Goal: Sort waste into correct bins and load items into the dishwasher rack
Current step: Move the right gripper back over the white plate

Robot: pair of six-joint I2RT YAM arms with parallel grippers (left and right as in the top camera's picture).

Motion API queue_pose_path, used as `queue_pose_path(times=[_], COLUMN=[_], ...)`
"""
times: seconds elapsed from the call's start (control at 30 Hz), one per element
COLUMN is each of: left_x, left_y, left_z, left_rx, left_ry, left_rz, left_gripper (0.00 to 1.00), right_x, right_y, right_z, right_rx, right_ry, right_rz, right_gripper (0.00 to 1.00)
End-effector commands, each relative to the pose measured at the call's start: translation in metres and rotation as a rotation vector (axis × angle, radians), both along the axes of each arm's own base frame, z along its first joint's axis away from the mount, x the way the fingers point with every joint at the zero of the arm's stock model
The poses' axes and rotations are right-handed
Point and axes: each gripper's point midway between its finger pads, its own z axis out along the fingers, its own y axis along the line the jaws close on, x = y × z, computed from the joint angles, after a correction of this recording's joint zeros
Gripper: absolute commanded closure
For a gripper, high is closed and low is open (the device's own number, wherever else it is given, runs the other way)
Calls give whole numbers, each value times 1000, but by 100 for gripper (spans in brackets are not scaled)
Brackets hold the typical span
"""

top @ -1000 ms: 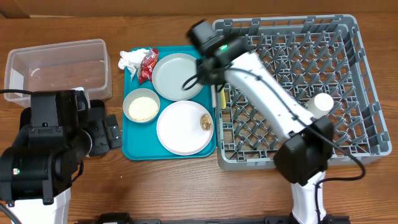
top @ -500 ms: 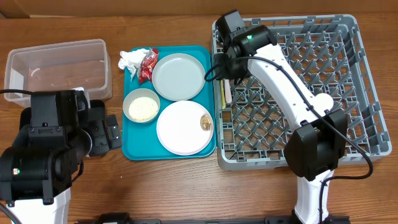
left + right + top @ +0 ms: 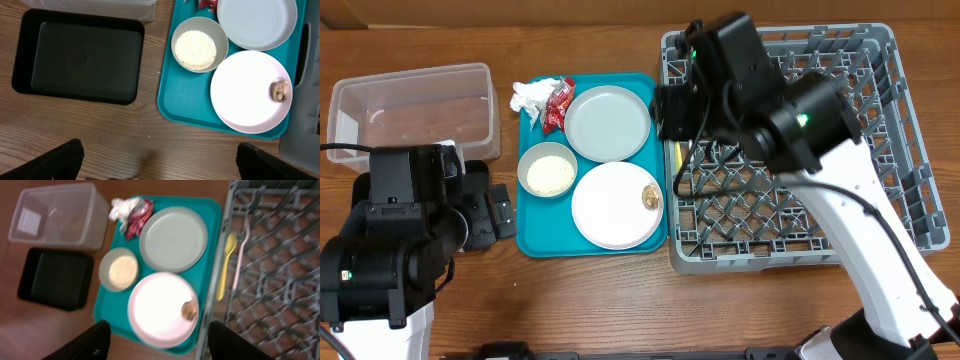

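My right gripper [image 3: 157, 330] hangs open and empty, high above the rack's [image 3: 910, 150] left side. In the rack's left column lie a white fork [image 3: 241, 245] and a yellow spoon [image 3: 226, 262]. On the teal tray [image 3: 535, 240] sit a crumpled napkin [image 3: 528, 97], a red wrapper [image 3: 557, 103], a grey-blue plate [image 3: 608, 122], a bowl [image 3: 548, 170] of rice grains, and a white plate [image 3: 615, 205] carrying a brown morsel [image 3: 651, 196]. The left gripper [image 3: 160, 160] stands wide open over bare wood, left of the tray.
A clear tub [image 3: 410, 105] stands at the back left. Just in front of it is the black tray [image 3: 80, 60], partly under the left arm in the overhead view. The right arm covers much of the rack's middle.
The right gripper swung from the tray's edge to the rack's left side, opened, let go of the white fork there, and rose. The left arm has not moved.
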Motion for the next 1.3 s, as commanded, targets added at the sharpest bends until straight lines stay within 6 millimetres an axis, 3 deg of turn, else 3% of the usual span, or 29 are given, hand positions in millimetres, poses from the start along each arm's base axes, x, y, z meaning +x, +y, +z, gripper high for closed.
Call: queue_pose_path(times=[0.0,0.27,0.37,0.47,0.6,0.7,0.83,0.97,1.1,1.27], left_x=[1,1,1,1,1,1,1,1,1,1], left_y=[3,3,3,3,3,3,3,3,3,3], left_z=[5,5,5,5,5,5,5,5,5,5], left_rx=[8,8,8,8,8,8,8,8,8,8], left_ry=[-15,-15,-15,-15,-15,-15,-15,-15,-15,-15], left_rz=[13,13,13,13,13,13,13,13,13,13], left_gripper=[0,0,0,0,0,0,0,0,0,0], right_x=[-22,-55,-50,-47,-36,-10,39,69,59,55], right_y=[32,92,97,99,102,103,86,81,103,113], right_z=[-38,-98,-135,-159,-158,-149,-144,-153,-171,-201], right_rx=[-12,-80,-150,-168,-166,-104,-15,21,-58,-188], right_ry=[133,131,105,116,60,13,-22,-44,-99,-147], right_rz=[62,232,217,223,262,188,37,0,283,452], right_gripper=[34,35,39,40,38,37,37,38,36,34])
